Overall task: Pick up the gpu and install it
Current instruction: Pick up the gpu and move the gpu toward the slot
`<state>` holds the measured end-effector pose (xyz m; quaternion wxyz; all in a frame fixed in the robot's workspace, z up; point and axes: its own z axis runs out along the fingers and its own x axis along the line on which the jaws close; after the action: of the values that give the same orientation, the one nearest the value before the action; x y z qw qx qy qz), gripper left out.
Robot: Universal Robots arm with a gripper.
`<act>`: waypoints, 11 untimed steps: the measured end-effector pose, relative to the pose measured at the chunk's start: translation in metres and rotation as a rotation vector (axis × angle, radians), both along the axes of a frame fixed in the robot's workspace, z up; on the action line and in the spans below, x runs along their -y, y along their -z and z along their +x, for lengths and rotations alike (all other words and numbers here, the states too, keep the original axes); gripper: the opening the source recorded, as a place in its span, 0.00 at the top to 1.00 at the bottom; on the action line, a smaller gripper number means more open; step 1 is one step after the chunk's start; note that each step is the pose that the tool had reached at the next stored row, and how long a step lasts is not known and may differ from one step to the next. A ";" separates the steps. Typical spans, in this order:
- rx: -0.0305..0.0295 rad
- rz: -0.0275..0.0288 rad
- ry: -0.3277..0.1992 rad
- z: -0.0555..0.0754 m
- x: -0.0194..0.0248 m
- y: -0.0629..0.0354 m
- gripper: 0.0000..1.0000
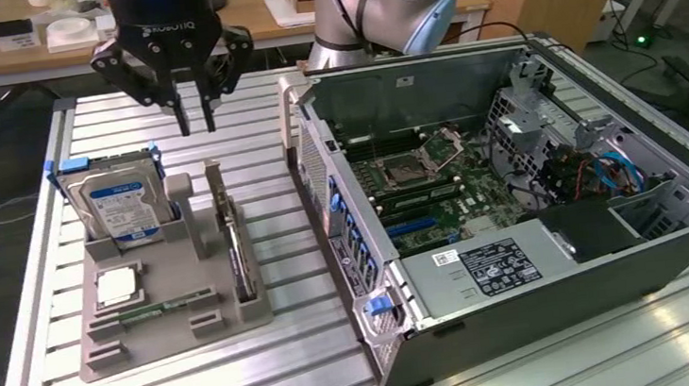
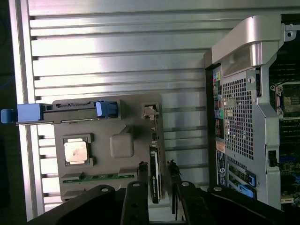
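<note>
**Gripper over gpu: approach stage of the pick**

Gripper (image 1: 198, 124): mine, hanging above the tray, fingers a little apart, nothing between them. Holds nothing, touches nothing.

Gpu (image 1: 237, 260): thin dark card, standing on edge in the slot along the tray's side nearest the case. In the wrist view its top edge (image 2: 155, 173) runs between my two fingers (image 2: 142, 169), with clear air below them. Not yet lifted.

Tray (image 1: 156, 336): grey holder, flat on the table (image 1: 298, 373).
- Cpu (image 1: 117, 286): lying flat in its recess.
- Memory stick (image 1: 154, 313): narrow, green, lying in its groove beside the cpu.
- Hard drive (image 1: 124, 200): upright at the far end, blue clips, well apart from the gpu.

Case (image 1: 654, 253): lying open on the exterior view's right, just beside the tray, motherboard (image 1: 446, 193) exposed. No card seated there that I can make out.

Step, as I judge it: lining up for the pick, install not begun.

Requirement, as I judge it: one finger on each face of the card, square to its thin edge, clear of the tray's posts.
</note>
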<state>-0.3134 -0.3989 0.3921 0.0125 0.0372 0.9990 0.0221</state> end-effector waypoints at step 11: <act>-0.0002 0.0000 -0.005 0.000 0.0004 0.0008 0.41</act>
<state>-0.3135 -0.3992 0.3913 0.0123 0.0349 0.9991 0.0221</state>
